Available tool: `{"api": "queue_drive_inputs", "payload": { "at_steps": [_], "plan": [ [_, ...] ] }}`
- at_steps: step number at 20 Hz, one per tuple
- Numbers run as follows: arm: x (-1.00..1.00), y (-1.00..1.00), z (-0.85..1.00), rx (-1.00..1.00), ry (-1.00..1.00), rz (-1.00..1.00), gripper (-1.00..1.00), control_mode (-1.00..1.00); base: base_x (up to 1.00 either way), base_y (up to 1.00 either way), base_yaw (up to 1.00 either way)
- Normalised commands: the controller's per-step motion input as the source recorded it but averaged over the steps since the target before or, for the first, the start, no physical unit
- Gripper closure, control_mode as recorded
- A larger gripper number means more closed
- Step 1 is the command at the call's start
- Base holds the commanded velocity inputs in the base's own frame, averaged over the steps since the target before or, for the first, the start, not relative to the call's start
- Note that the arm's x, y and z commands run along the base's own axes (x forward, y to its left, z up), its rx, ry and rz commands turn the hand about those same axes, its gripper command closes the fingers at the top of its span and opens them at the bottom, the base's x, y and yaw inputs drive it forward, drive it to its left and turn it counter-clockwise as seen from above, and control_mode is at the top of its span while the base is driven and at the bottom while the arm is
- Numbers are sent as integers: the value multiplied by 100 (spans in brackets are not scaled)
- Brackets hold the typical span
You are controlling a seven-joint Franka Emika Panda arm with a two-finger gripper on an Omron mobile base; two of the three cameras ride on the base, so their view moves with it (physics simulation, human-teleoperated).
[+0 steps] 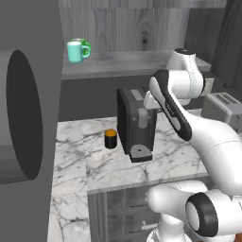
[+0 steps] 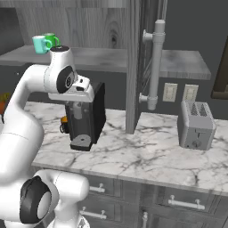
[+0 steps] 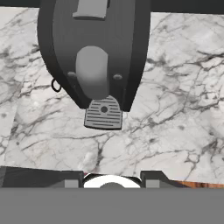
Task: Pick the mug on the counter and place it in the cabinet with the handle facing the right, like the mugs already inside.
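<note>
my gripper (image 3: 112,176) hangs above the coffee machine (image 3: 94,52), looking down on it; i can't tell if my fingers are open or closed, nothing visibly held. the mug (image 1: 110,139) sits on the counter (image 1: 165,160) just left of the machine. up in the cabinet (image 1: 118,64), teal mug (image 1: 75,51) and green mug (image 1: 84,45) touch.

A rendered home kitchen. A white marble counter (image 2: 147,156) with grey veins runs over grey drawers (image 2: 178,202) with bar handles. On it stand a dark coffee machine (image 1: 134,124) and, farther right, a silver two-slot toaster (image 2: 195,124). Wall sockets (image 2: 169,92) sit behind the toaster. Above, an open grey wood-grain cabinet (image 1: 127,64) holds a mint-teal mug (image 1: 75,51) and a green mug (image 1: 84,45).
</note>
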Motion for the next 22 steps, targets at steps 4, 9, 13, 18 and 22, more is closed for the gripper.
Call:
{"api": "queue_drive_inputs", "payload": {
  "at_steps": [4, 9, 13, 18, 22],
  "plan": [
    [-12, 8, 0, 0, -1, 0, -100, -100, 0, 0, 0],
    [-34, 28, -7, 0, -8, 0, -100, -100, 0, 0, 0],
    [-25, 37, -27, 0, -9, -3, -100, -100, 0, 0, 0],
    [-13, 40, -40, 0, -5, -3, -100, -100, 0, 0, 0],
    [-1, 39, -42, 0, -1, -2, -100, -100, 0, 0, 0]
  ]
}}
